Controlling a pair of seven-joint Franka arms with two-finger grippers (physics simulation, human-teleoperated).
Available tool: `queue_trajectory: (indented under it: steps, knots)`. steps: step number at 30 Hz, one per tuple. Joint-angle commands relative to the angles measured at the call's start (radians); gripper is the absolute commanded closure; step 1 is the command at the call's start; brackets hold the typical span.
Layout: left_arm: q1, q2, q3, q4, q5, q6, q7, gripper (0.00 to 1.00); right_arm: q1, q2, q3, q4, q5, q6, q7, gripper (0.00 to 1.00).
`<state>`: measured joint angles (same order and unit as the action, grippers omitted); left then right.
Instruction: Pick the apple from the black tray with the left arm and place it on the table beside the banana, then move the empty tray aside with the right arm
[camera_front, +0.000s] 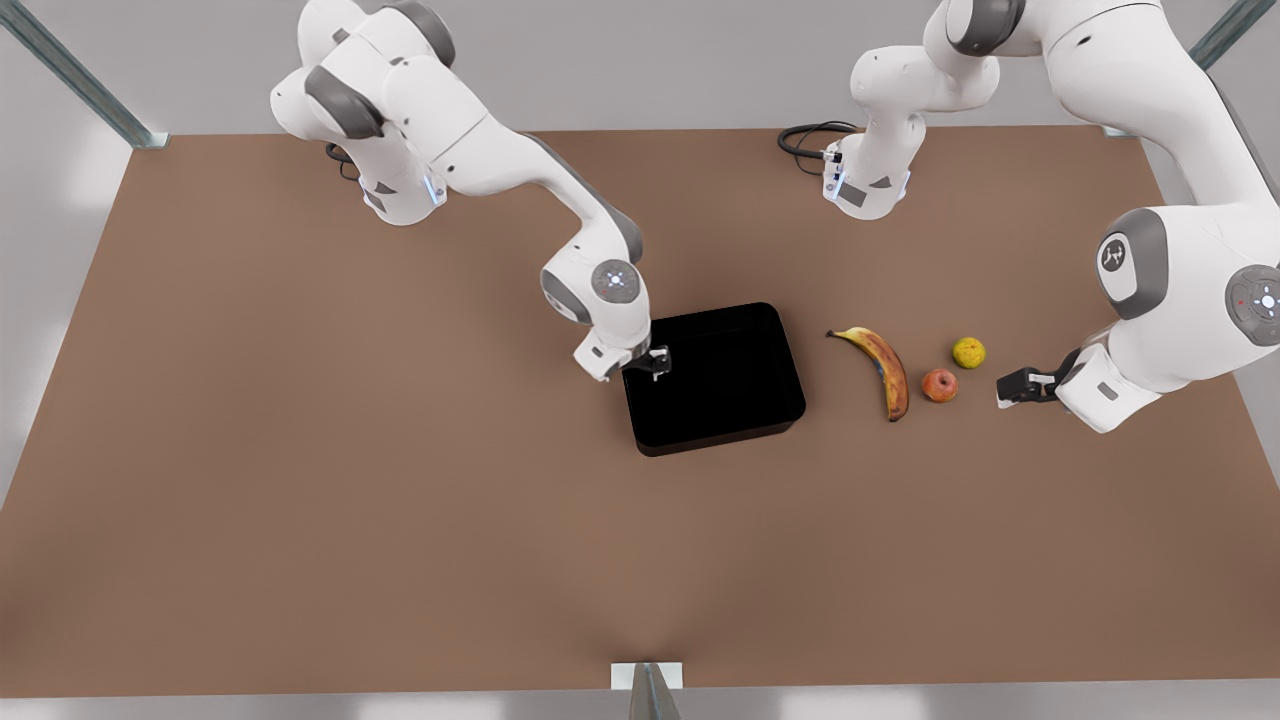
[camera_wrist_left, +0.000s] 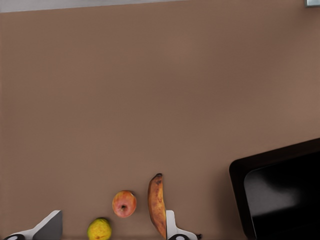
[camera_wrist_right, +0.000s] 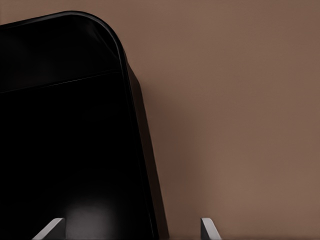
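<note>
Apple (camera_front: 939, 385), small, round and red-orange with a yellowish patch, sits on the large matte brown table (camera_front: 300, 450), out of the tray and near the curved, brown-blotched yellow banana (camera_front: 884, 369). It lies just beside the banana without touching it, in the half of the table toward the front view's right edge. A smaller yellow-green round fruit (camera_front: 968, 352) rests near the apple, slightly closer to the far edge. The left gripper hangs high above the table, well above the apple, its fingers (camera_wrist_left: 50, 226) spread wide and holding nothing; in the left wrist view the apple (camera_wrist_left: 124, 203), banana (camera_wrist_left: 157, 205) and yellow-green fruit (camera_wrist_left: 99, 229) lie ahead of them. The glossy black rectangular tray (camera_front: 716, 378) with rounded corners and low walls stands empty near the table's middle, well apart from the banana. The right gripper (camera_front: 652, 364) is at the tray's wall on the front view's left, fingers (camera_wrist_right: 207, 228) apart either side of that wall (camera_wrist_right: 145, 165), not closed on it.
</note>
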<state>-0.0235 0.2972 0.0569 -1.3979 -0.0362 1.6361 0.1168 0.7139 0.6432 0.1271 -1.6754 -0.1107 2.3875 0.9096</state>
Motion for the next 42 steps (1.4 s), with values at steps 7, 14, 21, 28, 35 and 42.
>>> queue_trajectory:
  steps: [7, 14, 21, 28, 35, 42]
  knots:
    - [0.0, -0.001, 0.003, 0.0, 0.001, 0.001, 0.035, 0.0, 0.001, 0.021, 0.0, -0.004, 0.0, 0.052, -0.037, 0.0]
    - [0.0, -0.001, 0.003, 0.0, 0.001, -0.001, 0.035, 0.0, 0.001, 0.038, 0.0, -0.001, 0.003, 0.052, -0.035, 0.17]
    - [0.0, -0.001, 0.003, 0.0, 0.003, -0.001, 0.035, 0.0, -0.001, 0.036, -0.001, -0.001, 0.026, 0.052, -0.035, 0.72]
    - [0.0, -0.001, 0.003, 0.0, 0.003, -0.001, 0.035, 0.0, -0.007, -0.005, -0.001, -0.004, 0.115, 0.039, -0.097, 0.81]
    - [0.0, -0.006, 0.003, 0.0, 0.022, -0.004, 0.037, 0.0, -0.033, -0.086, -0.006, -0.003, 0.174, -0.08, -0.193, 0.81]
    - [-0.001, -0.004, 0.003, 0.002, 0.022, -0.004, 0.037, 0.0, -0.057, -0.146, -0.015, -0.003, 0.175, -0.197, -0.259, 0.8]
